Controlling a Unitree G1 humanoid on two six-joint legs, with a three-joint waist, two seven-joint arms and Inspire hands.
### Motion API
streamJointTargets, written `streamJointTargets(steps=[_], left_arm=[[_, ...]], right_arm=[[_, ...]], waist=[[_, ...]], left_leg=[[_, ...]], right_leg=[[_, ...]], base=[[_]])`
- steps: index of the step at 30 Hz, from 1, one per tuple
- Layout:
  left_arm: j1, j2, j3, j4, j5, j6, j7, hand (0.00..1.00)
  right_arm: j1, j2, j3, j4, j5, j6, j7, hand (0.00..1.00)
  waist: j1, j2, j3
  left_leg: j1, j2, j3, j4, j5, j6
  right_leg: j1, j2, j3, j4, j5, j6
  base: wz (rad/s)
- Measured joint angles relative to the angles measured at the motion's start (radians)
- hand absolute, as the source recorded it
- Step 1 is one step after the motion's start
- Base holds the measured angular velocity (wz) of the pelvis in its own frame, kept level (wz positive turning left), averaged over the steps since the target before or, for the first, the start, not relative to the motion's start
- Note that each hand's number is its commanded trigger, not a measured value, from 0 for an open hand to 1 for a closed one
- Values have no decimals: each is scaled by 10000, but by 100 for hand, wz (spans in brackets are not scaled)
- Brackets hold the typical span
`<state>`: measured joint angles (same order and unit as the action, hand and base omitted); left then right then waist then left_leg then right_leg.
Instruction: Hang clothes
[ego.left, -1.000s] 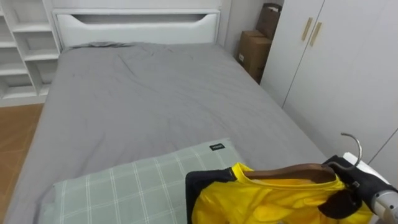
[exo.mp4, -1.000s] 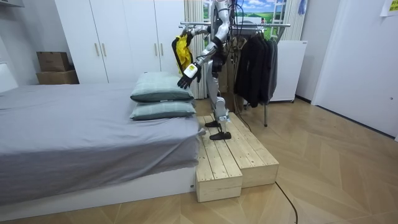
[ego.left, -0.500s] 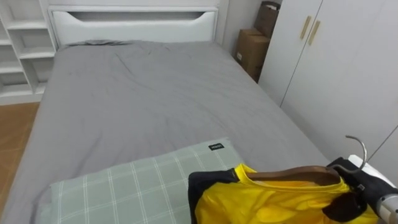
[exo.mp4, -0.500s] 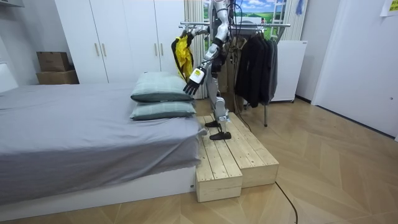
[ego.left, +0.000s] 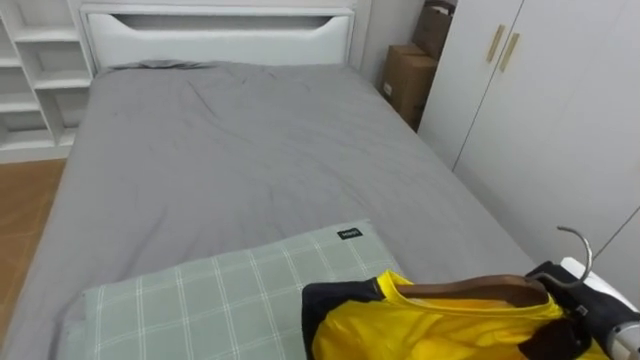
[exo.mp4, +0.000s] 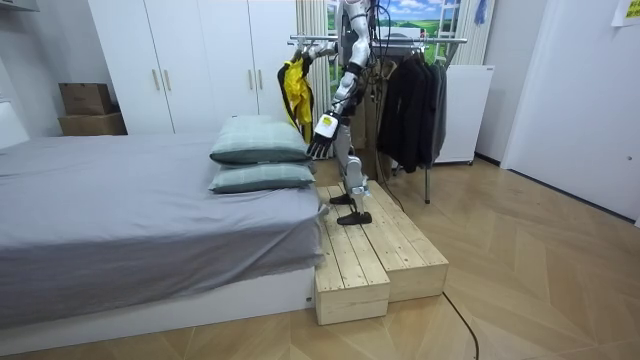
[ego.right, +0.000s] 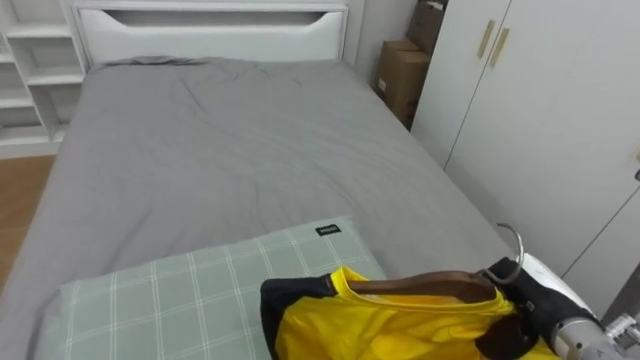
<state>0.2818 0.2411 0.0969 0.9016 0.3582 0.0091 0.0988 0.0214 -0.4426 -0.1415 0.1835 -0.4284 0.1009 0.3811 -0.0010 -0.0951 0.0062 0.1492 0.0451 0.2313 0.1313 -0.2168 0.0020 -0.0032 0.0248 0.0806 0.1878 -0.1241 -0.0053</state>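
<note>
stance: upright on the wooden platform at centre of the room view, between bed and rack, facing the bed
right hand: lower right corner of the eye views, dark fingers clenched round the neck of the hanger, metal hook standing free above the hand in front of the wardrobe
left hand: lowered at centre of the room view, near the pillows, fingers relaxed and spread, holding nothing
shirt: yellow with a dark shoulder, draped on the brown wooden hanger, along the bottom edge right of centre in the eye views; in the room view held high, upper centre, just beside the left end of the rack
top pillow: pale green check, lower left to lower centre, partly covered by the shirt in the eye views
bed: grey sheet, filling centre and left, white headboard along the top
wardrobe: white doors with gold handles, right side
boxes: brown cardboard, upper right, between headboard and wardrobe
shelves: white, upper left
dark clothes: hanging on the rack, right of the robot in the room view
</note>
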Motion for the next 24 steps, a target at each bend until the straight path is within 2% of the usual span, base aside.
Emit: streamJointTargets(steps=[1,3,5,6,7,8,9,11,12,13,14,15,16,17,18,19,20,21,23,24], left_arm=[[5,0,-6,0,73,14,0,0],[4,-1,-5,1,61,90,0,0],[105,23,3,11,62,161,0,0],[138,34,3,11,68,185,0,0],[182,36,41,35,61,276,-1,0],[174,32,201,146,58,326,-29,0],[167,34,273,210,55,360,-41,0],[139,47,409,447,23,443,-268,0],[118,38,412,514,-18,506,-355,0],[55,29,455,720,-153,594,-551,0],[48,36,466,838,-142,796,-724,0],[67,41,466,842,-140,910,-784,0],[66,81,459,843,-142,1102,-890,0],[71,154,447,857,-149,1224,-915,0],[77,199,447,870,-149,1293,-914,0],[55,204,452,883,-123,1468,-907,0],[94,146,468,944,-85,1590,-925,0],[100,145,468,989,-38,1669,-952,0],[82,216,432,997,-13,2010,-1112,0],[66,236,424,997,-14,2097,-1112,0]], right_arm=[[177,139,1,-3,1,0,0,100],[466,288,0,-5,3,0,2,100],[586,419,4,-14,2,1,8,100],[589,443,4,-14,2,5,8,100],[596,478,4,-14,0,14,10,100],[515,571,4,-21,-35,9,15,100],[444,623,6,-21,-84,9,15,100],[243,647,19,-16,-102,11,8,100],[240,637,8,-14,-110,23,-15,100],[180,601,8,30,-112,72,-24,100],[154,572,8,236,-63,118,-30,100],[122,564,11,452,-35,126,-50,100],[77,568,72,815,8,250,-112,100],[-24,572,249,1052,13,339,-133,100],[-129,573,375,1132,14,339,-142,100],[-406,587,566,1214,-10,350,-151,100],[-605,587,742,1209,-18,355,-154,100],[-699,587,823,1205,-12,343,-153,100],[-974,590,974,1186,23,306,-158,100],[-1034,590,1015,1181,23,305,-169,100]], waist=[[1,-70,-34],[11,-149,-50],[65,-159,-48],[47,-153,-47],[77,-121,-58],[198,-106,-58],[258,-107,-59],[508,-31,-17],[580,-4,-13],[765,182,97],[816,284,138],[819,364,142],[822,357,35],[861,280,-2],[859,138,-20],[866,113,118],[872,193,123],[870,243,120],[637,403,113],[543,403,114]], left_leg=[[-32,11,57,11,-24,-3],[-40,34,201,31,-71,-4],[-65,143,798,194,-257,-12],[-87,184,941,285,-329,-17],[-87,301,1388,421,-465,-31],[-42,421,1976,461,-541,-67],[-30,520,2331,487,-587,-83],[50,698,3650,778,-822,-126],[108,738,4010,847,-888,-137],[174,909,4660,953,-1088,-155],[350,918,5207,1024,-1178,-193],[451,913,5384,1020,-1234,-235],[573,891,5692,1028,-1292,-309],[649,846,5937,1112,-1335,-388],[698,800,6027,1229,-1353,-428],[710,874,6147,1480,-1396,-503],[669,973,6093,1632,-1357,-571],[636,1019,5967,1717,-1338,-601],[558,1163,5196,1804,-1310,-649],[556,1167,5161,1787,-1269,-718]], right_leg=[[-70,15,30,15,0,0],[-132,55,154,32,11,3],[-359,225,628,183,120,11],[-396,280,772,182,155,22],[-516,409,931,203,265,29],[-714,485,508,203,425,-63],[-807,472,10,161,527,-163],[-1099,359,-2497,-3,911,-621],[-1154,313,-3008,-18,963,-704],[-1213,206,-4064,307,876,-766],[-1422,-305,-4886,1452,283,-510],[-1451,-644,-5117,2000,-8,-452],[-1439,-1321,-5295,2687,-384,-227],[-1361,-1893,-5255,2763,-481,31],[-1359,-2028,-5170,2691,-370,171],[-1427,-1951,-5065,2555,-428,163],[-1494,-1756,-5034,2415,-338,27],[-1472,-1676,-5028,2374,-310,-19],[-1292,-1441,-5061,2098,-223,-155],[-1275,-1433,-5078,2088,-220,-160]], base=[[-14],[-26],[-66],[-86],[-108],[-127],[-159],[-167],[-152],[-133],[-118],[-97],[-82],[-81],[-78],[-76],[-74],[-60],[-23],[6]])
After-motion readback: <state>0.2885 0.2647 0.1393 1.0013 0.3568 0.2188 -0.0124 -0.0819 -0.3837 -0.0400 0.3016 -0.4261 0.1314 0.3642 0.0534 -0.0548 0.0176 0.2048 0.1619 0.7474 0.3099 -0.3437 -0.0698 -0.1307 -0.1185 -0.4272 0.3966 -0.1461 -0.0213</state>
